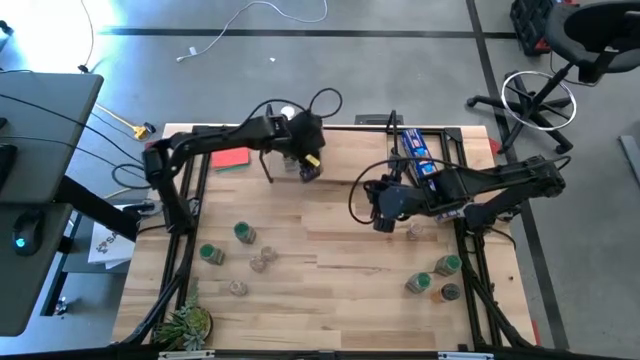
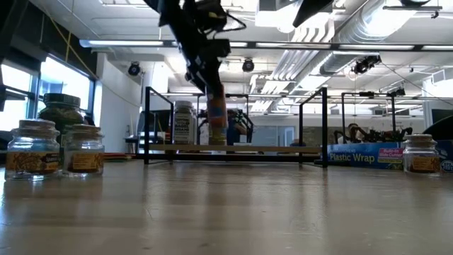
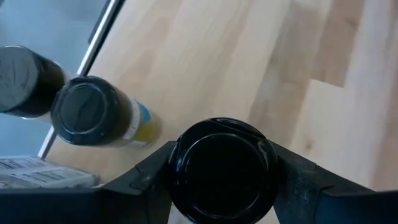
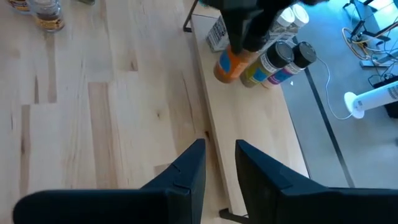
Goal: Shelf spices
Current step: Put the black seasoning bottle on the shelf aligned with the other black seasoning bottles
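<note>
My left gripper [image 1: 308, 168] is shut on a black-lidded spice jar [image 3: 224, 171] with an orange label [image 4: 231, 65], at the left end of the shelf [image 1: 350, 165], a light board in a black wire frame along the far edge. Other jars [image 3: 93, 113] stand on their bases on the board [image 4: 249, 118] beside it. My right gripper [image 4: 221, 168] hangs over the table's middle, right of the shelf's front, fingers slightly apart with nothing between them. Loose jars stand at the near left [image 1: 244, 232] and near right [image 1: 447, 264]. My left gripper pinches the jar between its two fingers [image 3: 152, 180], one on each side of its upper part just under the black lid [image 3: 224, 149]. The fingers slant down from the table's left. The jar hangs upright [image 2: 217, 117]; whether its base touches the board I cannot tell.
A red card [image 1: 232, 158] lies left of the shelf. A blue plastic-wrap packet [image 1: 425, 155] lies at its right end. A small plant [image 1: 185, 322] sits at the near left corner. The shelf's black wire uprights [image 2: 324, 127] rise above the board.
</note>
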{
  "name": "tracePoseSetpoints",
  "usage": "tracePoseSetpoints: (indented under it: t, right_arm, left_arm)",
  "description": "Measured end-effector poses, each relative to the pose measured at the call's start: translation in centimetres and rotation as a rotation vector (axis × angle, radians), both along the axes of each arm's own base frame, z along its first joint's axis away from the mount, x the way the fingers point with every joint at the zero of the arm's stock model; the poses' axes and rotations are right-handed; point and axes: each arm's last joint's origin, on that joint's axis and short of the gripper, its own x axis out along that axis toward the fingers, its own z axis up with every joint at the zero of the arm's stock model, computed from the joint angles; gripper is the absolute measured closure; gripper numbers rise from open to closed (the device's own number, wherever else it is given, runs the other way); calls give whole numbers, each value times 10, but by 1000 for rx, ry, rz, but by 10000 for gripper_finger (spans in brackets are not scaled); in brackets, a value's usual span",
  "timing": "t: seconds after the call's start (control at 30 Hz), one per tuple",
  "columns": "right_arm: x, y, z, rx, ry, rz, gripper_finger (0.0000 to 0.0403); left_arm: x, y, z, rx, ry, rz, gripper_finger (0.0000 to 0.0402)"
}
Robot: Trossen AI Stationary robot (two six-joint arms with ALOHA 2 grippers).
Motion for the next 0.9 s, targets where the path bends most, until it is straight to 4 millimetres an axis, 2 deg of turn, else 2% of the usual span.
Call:
tracePoseSetpoints:
  t: [0.23, 0.47, 0.6, 0.7, 0.83, 0.9]
  right_arm:
    - [0, 0, 0, 0, 1, 0, 322]
    - [0, 0, 0, -1, 2, 1, 322]
    - [0, 0, 0, 0, 0, 0, 322]
    - [1, 0, 1, 0, -19, -3, 322]
    - [11, -1, 2, -22, -63, 6, 322]
    - [21, -6, -3, -34, -47, 42, 322]
  left_arm:
    - [9, 9, -17, 96, 78, 47, 144]
    - [11, 9, -12, 181, 74, 61, 140]
    - [12, 6, 0, 257, 30, 29, 141]
    - [13, -3, 11, 309, 0, -8, 141]
    - [6, -26, 42, 423, -34, 1, 141]
    - [-5, -42, 60, 492, -43, 31, 141]
